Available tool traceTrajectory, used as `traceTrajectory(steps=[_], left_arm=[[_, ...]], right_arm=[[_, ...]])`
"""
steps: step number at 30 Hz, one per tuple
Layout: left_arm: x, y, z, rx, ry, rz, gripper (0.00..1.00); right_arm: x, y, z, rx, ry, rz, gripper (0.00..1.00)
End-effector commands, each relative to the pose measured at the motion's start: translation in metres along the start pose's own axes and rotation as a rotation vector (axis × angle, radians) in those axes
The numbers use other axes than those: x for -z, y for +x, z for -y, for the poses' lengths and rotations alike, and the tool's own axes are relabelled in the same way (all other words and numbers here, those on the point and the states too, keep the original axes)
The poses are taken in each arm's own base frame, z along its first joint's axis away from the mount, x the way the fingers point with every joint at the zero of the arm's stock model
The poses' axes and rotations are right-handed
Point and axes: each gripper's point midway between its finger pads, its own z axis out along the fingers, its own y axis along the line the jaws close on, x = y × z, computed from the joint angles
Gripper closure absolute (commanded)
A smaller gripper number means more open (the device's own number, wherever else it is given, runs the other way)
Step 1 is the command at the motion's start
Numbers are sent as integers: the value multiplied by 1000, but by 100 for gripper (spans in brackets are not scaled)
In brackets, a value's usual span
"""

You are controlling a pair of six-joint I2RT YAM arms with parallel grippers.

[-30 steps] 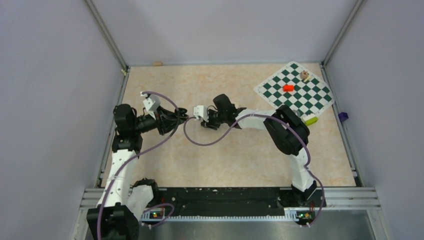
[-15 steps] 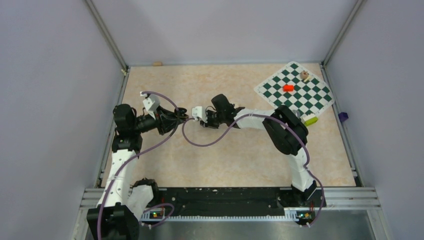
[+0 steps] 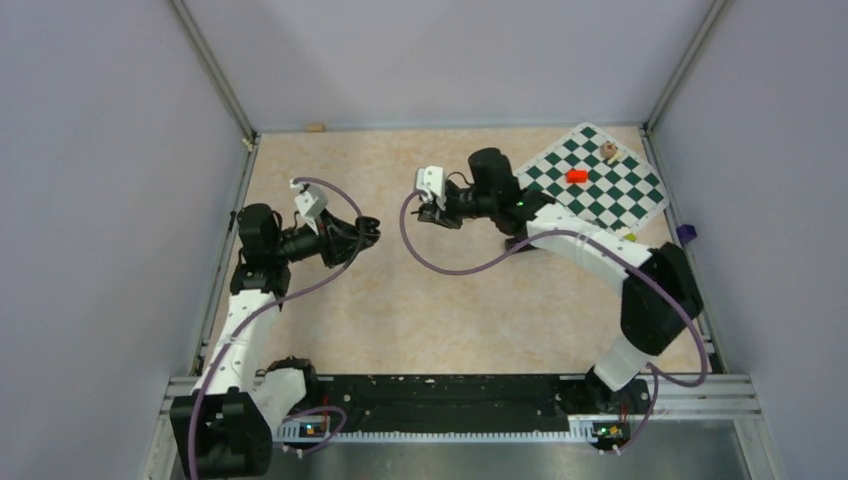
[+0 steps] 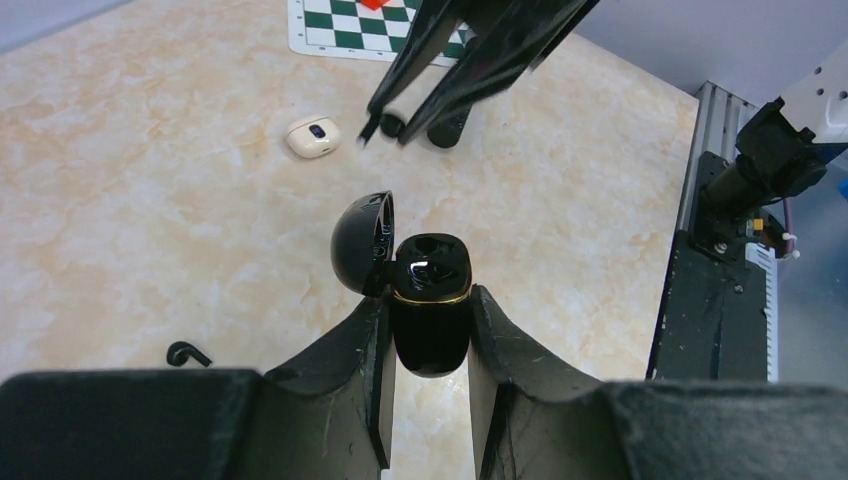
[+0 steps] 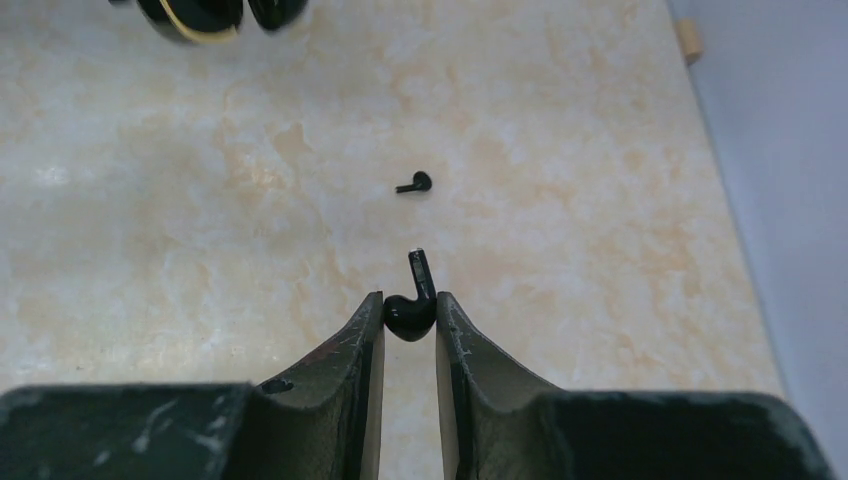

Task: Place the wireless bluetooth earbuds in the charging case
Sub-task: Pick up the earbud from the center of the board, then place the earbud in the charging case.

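left arm (image 3: pixel 240 310): elbow bent, forearm pointing right | left gripper (image 4: pixel 428 300): jaws clamped on charging case (image 4: pixel 430 330) | right arm (image 3: pixel 600 255): stretched far, forearm pointing left | right gripper (image 5: pixel 410 305): jaws pinched on earbud (image 5: pixel 410 318) | grippers facing each other, apart

A green-and-white chequered mat (image 3: pixel 620 195) is laid at the far right corner of the worktop (image 3: pixel 450 310); a red block (image 3: pixel 576 176) and a tan piece (image 3: pixel 608 151) are set on it; a cream lump (image 4: pixel 313 137) is seen near the mat; a small tan peg (image 3: pixel 315 127) is seen at the far edge.
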Motion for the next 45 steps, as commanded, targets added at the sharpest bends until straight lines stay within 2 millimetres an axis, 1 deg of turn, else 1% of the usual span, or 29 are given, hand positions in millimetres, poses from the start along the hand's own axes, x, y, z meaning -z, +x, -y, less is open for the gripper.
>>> traceTrajectory(steps=[1,3,4,7,12,14,16,18,21,24,26,29,32,38,45], left_arm=[[-14,-3,1,-81,20,-29,100],[-23,6,7,-83,43,-89,100],[-27,9,7,-102,51,-116,100],[-40,14,8,-130,90,-193,100],[-54,8,1,-145,155,-243,100],[-60,6,0,-163,175,-260,100],[-66,8,5,-176,208,-264,100],[-70,14,14,-192,247,-268,100],[-74,24,29,-224,304,-276,100],[-75,30,43,-248,351,-273,100],[-75,32,50,-264,367,-272,100],[-73,32,56,-290,384,-264,100],[-71,36,59,-318,389,-264,100],[-70,50,61,-374,379,-291,100],[-73,52,61,-375,379,-301,100]], right_arm=[[44,-38,-11,-32,-3,45,92],[58,-45,-18,-56,-3,37,92],[68,-51,-21,-62,-1,40,92],[85,-59,-33,-95,-8,35,93],[101,-58,-51,-153,-44,4,95],[101,-52,-55,-176,-51,-16,96],[100,-44,-58,-213,-54,-40,96],[97,-37,-62,-254,-71,-66,96],[93,-30,-74,-330,-130,-97,97],[89,-27,-82,-409,-173,-103,97],[88,-28,-87,-467,-202,-94,98],[86,-32,-88,-546,-221,-74,98],[87,-37,-87,-596,-249,-52,99],[83,-37,-90,-647,-276,-45,100],[74,-27,-91,-698,-274,-60,100]])
